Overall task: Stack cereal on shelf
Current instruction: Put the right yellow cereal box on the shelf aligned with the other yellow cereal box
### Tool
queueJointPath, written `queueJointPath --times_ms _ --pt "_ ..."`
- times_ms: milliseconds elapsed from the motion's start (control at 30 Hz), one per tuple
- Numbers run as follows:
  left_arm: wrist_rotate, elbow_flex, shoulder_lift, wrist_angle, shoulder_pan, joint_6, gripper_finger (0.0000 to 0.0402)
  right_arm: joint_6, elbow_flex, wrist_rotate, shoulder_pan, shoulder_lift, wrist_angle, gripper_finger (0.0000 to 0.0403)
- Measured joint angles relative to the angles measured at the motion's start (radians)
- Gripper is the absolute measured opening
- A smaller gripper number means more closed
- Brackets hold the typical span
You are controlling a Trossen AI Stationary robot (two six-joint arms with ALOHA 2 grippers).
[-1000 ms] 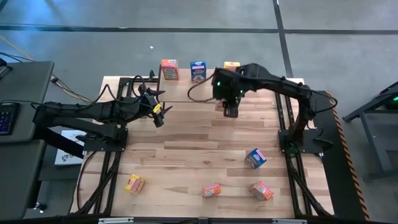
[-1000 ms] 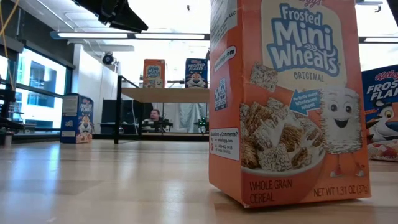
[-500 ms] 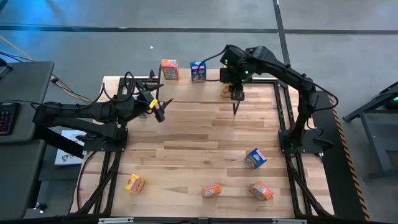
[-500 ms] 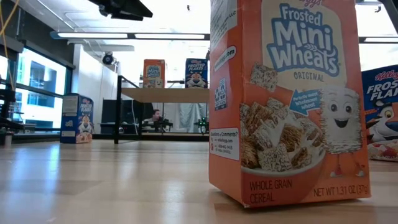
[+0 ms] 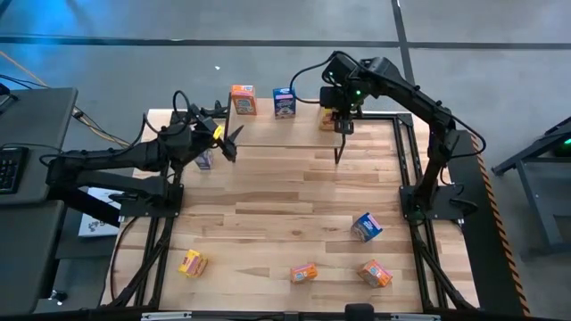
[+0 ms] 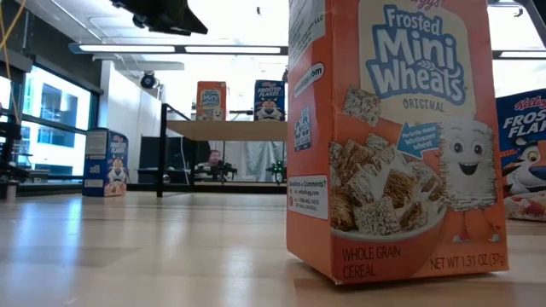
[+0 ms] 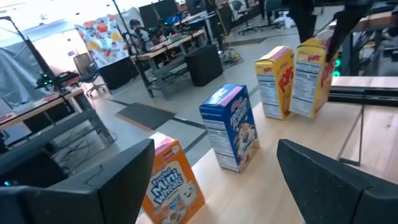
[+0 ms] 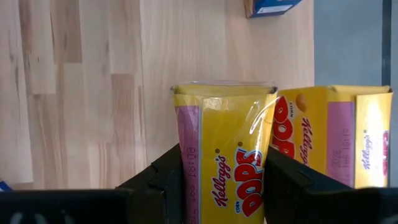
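Cereal: yellow cardboard Corn Pops mini box (image 8: 224, 162) pinched in right gripper (image 8: 221, 171) above the low light-wood shelf (image 5: 268, 134), just beside a second yellow box (image 8: 336, 137). Orange-red box (image 5: 243, 99) and blue box (image 5: 284, 102) already stand there. Placing step; next likely lower, release. Left gripper (image 7: 214, 165) spread, empty, near the shelf's left end.

Around your workspace: furniture and room clutter mostly.
You'll see a dark grey side desk (image 5: 36, 107) outboard of the left gripper, the large pale wooden tabletop (image 5: 277, 205) below both grippers, and a person seated (image 6: 211, 159) far behind.
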Motion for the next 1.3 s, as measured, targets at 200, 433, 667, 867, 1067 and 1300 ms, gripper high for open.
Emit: queueJointPath --times_ms 200,433,667,867,1067,1300 --pt "0.0 0.0 0.0 -0.004 0.001 0.0 0.033 -0.031 0.0 -0.014 -0.002 0.0 0.01 0.0149" --pt "0.0 0.0 0.0 -0.004 0.001 0.0 0.033 -0.034 -0.013 -0.014 -0.002 0.0 0.02 0.0149" --pt "0.0 0.0 0.0 -0.004 0.0 0.0 0.033 -0.038 -0.056 0.017 -0.004 0.002 0.048 0.0149" --pt "0.001 0.0 0.0 -0.004 0.0 0.001 0.033 -0.052 -0.056 0.023 -0.008 0.002 0.069 0.0149" --pt "0.001 0.0 0.0 -0.004 0.0 0.001 0.033 -0.052 -0.055 0.03 -0.008 0.008 0.063 0.0149" --pt "0.001 -0.001 0.0 -0.004 0.0 0.001 0.033 -0.052 -0.055 0.031 -0.008 0.008 0.061 0.0149"
